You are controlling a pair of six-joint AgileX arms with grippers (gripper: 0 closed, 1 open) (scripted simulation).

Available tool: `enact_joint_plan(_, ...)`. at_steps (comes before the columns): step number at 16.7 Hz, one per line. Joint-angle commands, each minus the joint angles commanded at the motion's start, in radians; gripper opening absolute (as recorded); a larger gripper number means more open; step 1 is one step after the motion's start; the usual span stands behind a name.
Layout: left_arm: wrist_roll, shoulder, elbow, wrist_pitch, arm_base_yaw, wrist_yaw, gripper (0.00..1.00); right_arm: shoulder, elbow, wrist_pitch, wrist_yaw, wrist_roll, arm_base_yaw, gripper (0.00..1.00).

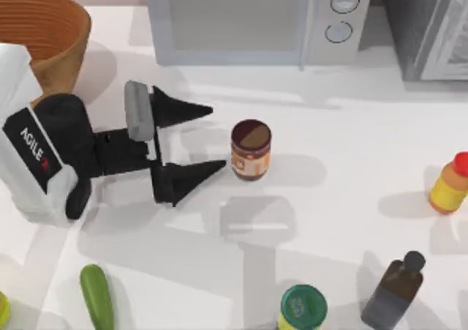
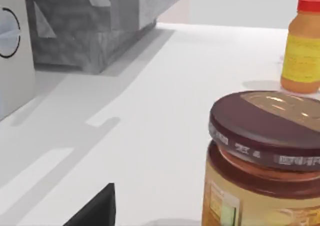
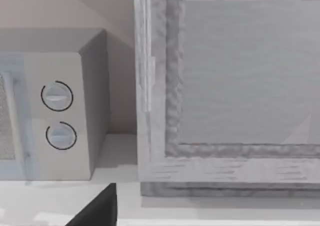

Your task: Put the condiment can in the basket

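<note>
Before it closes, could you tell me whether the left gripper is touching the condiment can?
Apart. In the top view, bare table separates the open left gripper from the condiment can.

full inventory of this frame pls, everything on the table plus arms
condiment can: 1, dark brown top, orange-brown label, table centre, upright
basket: 1, tan-brown wicker, far left corner
microwave: 1, light grey, two round dials, back centre
grey cabinet: 1, grey, back right
red-capped yellow bottle: 1, right edge
dark bottle: 1, dark brown, black cap, front right
green-lidded yellow can: 1, front centre
cucumber: 1, green, front left
table: 1, white
left gripper: 1, black, jaws open, tips just left of the condiment can, not touching it
right gripper: 1, black finger tip, facing the microwave and cabinet
</note>
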Motion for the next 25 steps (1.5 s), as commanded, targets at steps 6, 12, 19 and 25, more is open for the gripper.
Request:
enact_joint_plan(6,0.0,0.101,0.043,0.065,-0.008,0.052,1.0,0.0,0.0,0.0,0.0,0.0,0.0,1.0)
enact_joint_plan(12,0.0,0.101,0.051,0.057,-0.018,0.039,1.0,0.0,0.0,0.0,0.0,0.0,0.0,1.0)
enact_joint_plan(19,-0.01,0.135,0.166,-0.013,-0.165,-0.105,1.0,0.0,0.0,0.0,0.0,0.0,0.0,1.0)
enact_joint_plan(25,-0.01,0.137,0.173,-0.018,-0.174,-0.114,0.85,0.0,0.0,0.0,0.0,0.0,0.0,1.0)
